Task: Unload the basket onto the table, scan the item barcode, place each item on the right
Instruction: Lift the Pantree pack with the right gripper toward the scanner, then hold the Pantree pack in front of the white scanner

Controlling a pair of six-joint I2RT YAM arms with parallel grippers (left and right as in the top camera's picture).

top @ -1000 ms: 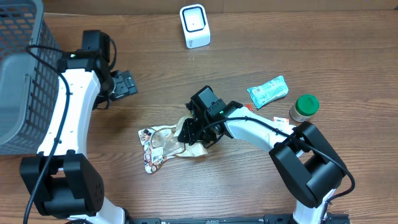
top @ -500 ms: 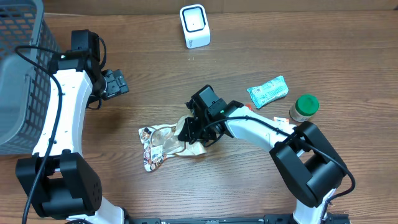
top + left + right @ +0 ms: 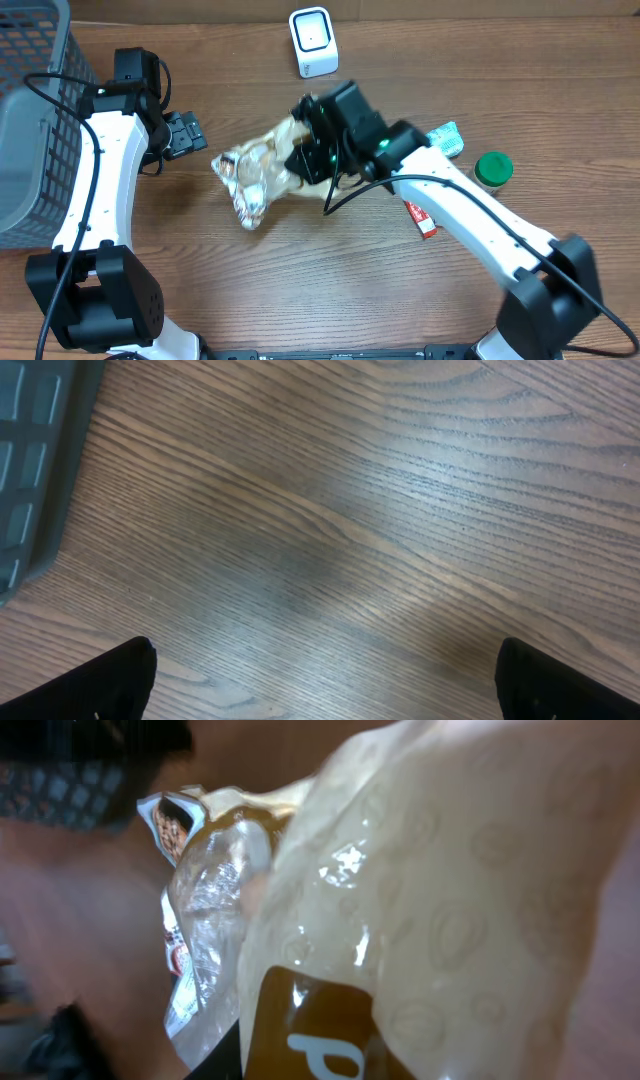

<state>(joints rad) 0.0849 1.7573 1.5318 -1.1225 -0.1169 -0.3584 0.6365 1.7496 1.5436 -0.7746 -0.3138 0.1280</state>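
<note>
The item is a crinkled beige and clear snack bag [image 3: 252, 178], held off the table just in front of the white scanner [image 3: 313, 42]. My right gripper [image 3: 312, 156] is shut on the bag's right end. In the right wrist view the bag [image 3: 430, 900] fills over half the frame, with a brown label at the bottom, and it hides the fingers. Its barcode does not show in any view. At the left, beside the basket, my left gripper [image 3: 190, 135] stands open, and its dark fingertips [image 3: 120, 680] are spread wide over bare wood.
A grey wire basket [image 3: 30, 120] stands at the left edge, its corner also in the left wrist view [image 3: 40, 450]. Right of the arm lie a green packet [image 3: 447, 138] and a green-lidded jar [image 3: 492, 170], and left of the arm a small red item [image 3: 421, 219].
My right gripper has lifted the bag off the table and carried it up and back toward the scanner. The left arm drew back a little toward the basket, then stayed still.
</note>
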